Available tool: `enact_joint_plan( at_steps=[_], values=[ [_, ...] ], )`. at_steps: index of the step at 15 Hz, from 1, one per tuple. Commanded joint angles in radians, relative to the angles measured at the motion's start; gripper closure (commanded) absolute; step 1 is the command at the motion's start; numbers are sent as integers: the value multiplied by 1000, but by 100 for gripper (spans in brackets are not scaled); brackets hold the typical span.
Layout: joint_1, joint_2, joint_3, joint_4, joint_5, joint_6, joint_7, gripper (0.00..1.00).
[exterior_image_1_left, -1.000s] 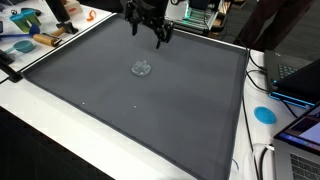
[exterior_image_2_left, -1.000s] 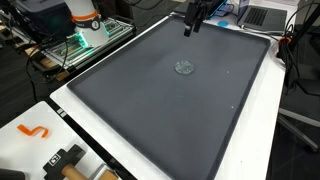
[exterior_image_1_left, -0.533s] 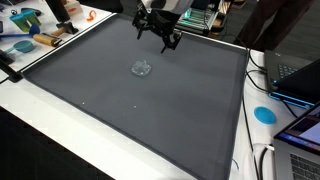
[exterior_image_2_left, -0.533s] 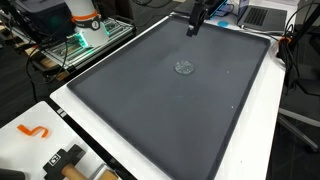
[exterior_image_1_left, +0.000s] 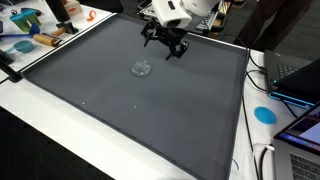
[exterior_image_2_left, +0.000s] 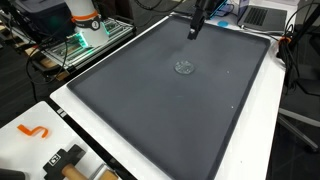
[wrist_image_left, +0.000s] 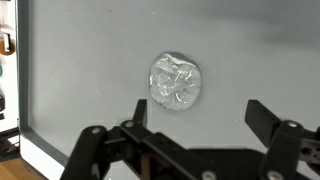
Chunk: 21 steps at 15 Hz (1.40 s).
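Observation:
A small clear crumpled plastic piece lies on the dark grey mat, also seen in an exterior view and in the wrist view. My gripper hovers above the mat's far part, beyond the plastic piece and apart from it; it shows in an exterior view too. In the wrist view its two black fingers are spread wide with nothing between them, and the plastic piece sits just above the gap.
The mat covers a white table. Tools and an orange hook lie off the mat's corner. A blue round disc, cables and laptops sit beside the mat. A rack with green lights stands nearby.
My gripper has moved sideways along the far part of the mat and tilted, with the white wrist now showing. The plastic piece has not moved.

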Motion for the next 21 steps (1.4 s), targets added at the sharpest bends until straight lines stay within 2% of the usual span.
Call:
enact_joint_plan(
  at_steps=[1,7,15,17,21],
  values=[
    [19,21,-1,15,-27,-23,41,0],
    [16,46,-12,35,-29,-13,62,0],
    [-43,71,-30,105,22,14,16,0],
    [-70,73,-33,121,51,30,4,0],
    [-142,75,-30,144,187,66,-61,0]
  ],
)
